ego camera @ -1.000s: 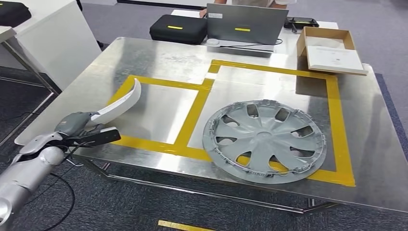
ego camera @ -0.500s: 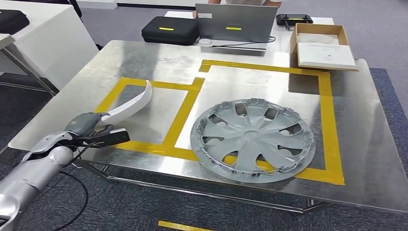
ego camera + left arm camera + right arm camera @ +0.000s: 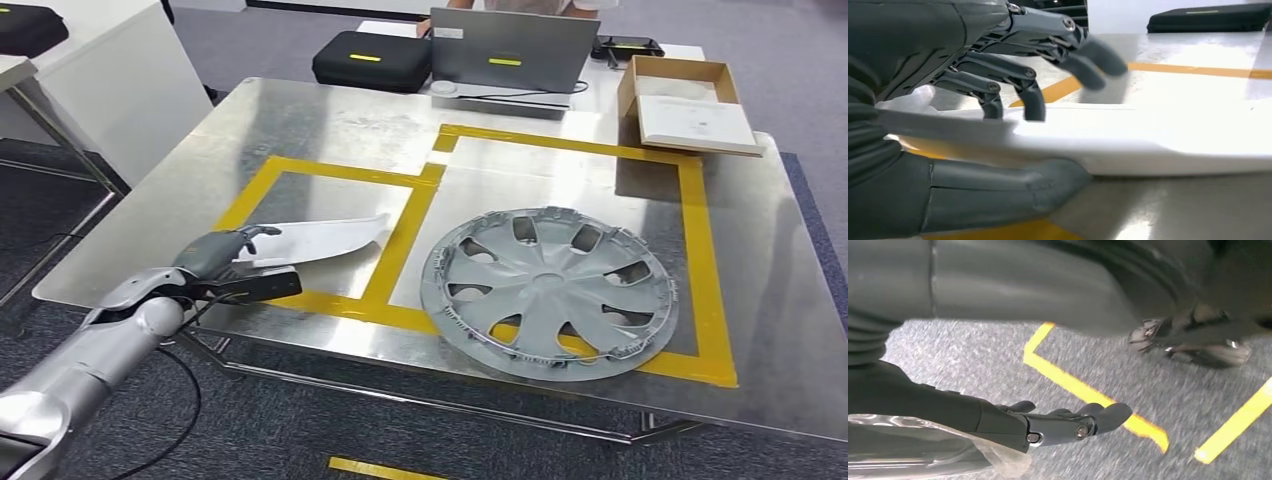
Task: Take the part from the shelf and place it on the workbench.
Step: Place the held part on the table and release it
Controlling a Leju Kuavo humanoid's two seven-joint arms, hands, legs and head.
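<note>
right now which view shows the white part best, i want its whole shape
The head view: the white part shows end to end, lying in the smaller yellow-taped box on the workbench, one end in the left hand. The left wrist view gives a close, partly blurred stretch of it between thumb and fingers. The right wrist view faces the floor.

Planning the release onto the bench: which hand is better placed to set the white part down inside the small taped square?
Left. The left hand is already letting go of the white part low over the workbench. The right hand hangs over carpet.
</note>
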